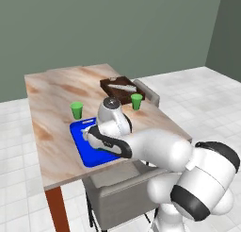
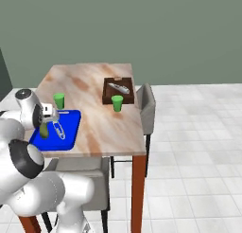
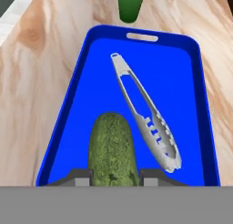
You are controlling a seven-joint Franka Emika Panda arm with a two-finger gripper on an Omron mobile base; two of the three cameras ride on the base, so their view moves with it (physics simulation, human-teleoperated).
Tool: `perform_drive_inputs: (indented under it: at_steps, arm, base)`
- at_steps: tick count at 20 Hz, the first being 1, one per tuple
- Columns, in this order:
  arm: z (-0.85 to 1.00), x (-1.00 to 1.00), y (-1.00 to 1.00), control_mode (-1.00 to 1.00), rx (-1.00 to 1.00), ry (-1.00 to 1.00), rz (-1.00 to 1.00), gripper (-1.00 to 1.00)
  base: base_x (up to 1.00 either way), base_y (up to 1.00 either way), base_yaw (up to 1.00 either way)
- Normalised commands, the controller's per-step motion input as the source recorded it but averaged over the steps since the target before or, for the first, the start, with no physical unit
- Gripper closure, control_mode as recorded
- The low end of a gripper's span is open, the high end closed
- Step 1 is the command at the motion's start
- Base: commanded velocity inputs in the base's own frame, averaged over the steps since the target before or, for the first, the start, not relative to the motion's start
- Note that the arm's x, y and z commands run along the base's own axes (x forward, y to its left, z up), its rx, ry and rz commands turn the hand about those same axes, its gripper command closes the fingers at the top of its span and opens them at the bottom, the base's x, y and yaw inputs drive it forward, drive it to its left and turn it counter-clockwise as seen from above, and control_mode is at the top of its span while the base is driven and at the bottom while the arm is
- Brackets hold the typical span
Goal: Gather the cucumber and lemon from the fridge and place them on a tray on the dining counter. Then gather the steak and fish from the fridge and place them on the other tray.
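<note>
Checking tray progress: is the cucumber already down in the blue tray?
Not yet. The cucumber sits clamped in the end effector, hanging above the blue tray beside the tongs.

On the counter (image 2: 94,85) a tray (image 3: 191,73) lies at the near edge with tongs (image 3: 145,114) in it. The cucumber (image 3: 111,150) hangs over the tray's near end beside the tongs. A cup (image 2: 58,100) stands just behind the tray. Farther back sits a second tray (image 2: 118,90), another cup (image 2: 117,103) before it.
</note>
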Motion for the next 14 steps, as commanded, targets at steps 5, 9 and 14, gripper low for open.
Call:
perform_drive_inputs:
  at_steps: [5,9,14]
  arm:
    - [-0.21,0.26,0.18,-1.00,0.00,0.00,0.05,-1.00]
    - [-0.06,0.12,0.09,-1.00,0.00,0.00,0.05,-1.00]
    - [0.31,-0.11,0.14,-1.00,0.00,-0.05,0.02,-1.00]
  base:
    - [0.00,0.00,0.00]
    - [0.00,0.00,0.00]
    - [0.00,0.00,0.00]
